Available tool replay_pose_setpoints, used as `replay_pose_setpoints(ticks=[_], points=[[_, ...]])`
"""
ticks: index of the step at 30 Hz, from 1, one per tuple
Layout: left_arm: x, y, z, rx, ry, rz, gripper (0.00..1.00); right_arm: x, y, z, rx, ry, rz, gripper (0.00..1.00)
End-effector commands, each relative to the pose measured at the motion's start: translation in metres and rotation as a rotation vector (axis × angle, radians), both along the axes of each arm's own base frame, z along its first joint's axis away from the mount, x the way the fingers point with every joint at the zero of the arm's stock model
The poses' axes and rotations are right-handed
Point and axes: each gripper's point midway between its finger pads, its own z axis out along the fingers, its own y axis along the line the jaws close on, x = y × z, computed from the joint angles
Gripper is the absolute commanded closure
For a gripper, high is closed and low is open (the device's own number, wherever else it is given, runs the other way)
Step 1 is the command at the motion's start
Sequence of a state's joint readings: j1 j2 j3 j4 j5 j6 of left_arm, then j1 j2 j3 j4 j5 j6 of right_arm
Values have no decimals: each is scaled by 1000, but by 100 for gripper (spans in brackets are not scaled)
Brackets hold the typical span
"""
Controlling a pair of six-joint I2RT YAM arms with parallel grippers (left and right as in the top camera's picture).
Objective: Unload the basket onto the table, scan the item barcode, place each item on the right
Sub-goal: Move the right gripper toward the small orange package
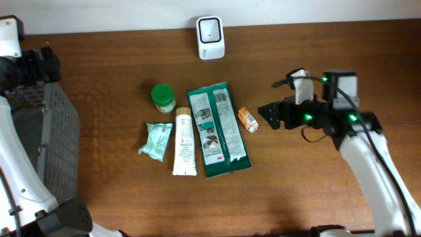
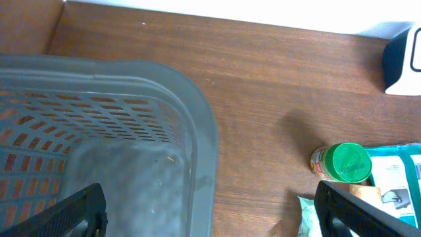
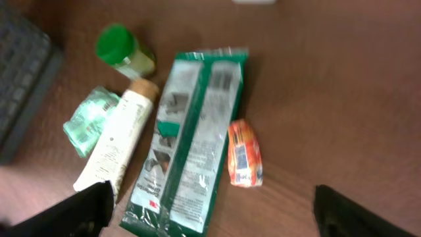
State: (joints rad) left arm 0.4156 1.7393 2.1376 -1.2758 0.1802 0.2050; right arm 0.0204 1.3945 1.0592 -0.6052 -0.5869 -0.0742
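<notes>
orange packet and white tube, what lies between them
The long green pouch lies flat between the orange packet and the white tube, nothing else. The overhead view shows it, and the right wrist view agrees.

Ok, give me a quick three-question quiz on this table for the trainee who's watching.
1. True or false: the orange packet lies between the green flat pack and the right jaws.
2. Which lies nearest the grey basket? A mint pouch, B orange packet, C scanner.
3. What colour lid has the jar?
Key: 1 true; 2 A; 3 green.
</notes>
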Motion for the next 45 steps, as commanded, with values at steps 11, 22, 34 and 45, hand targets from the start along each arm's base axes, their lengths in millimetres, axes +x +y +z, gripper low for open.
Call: replay_pose_setpoints(ticks=[11, 22, 34, 45], points=[[0, 0, -1, -14, -2, 5, 1, 44, 36, -121, -349, 216, 19, 23], [0, 0, -1, -14, -2, 5, 1, 42, 28, -148, -466, 249, 4, 61], [0, 0, -1, -14, -2, 5, 1, 46, 1, -90, -571, 216, -137, 91], [0, 0, -1, -14, -2, 5, 1, 46, -35, -97, -931, 182, -363, 89]])
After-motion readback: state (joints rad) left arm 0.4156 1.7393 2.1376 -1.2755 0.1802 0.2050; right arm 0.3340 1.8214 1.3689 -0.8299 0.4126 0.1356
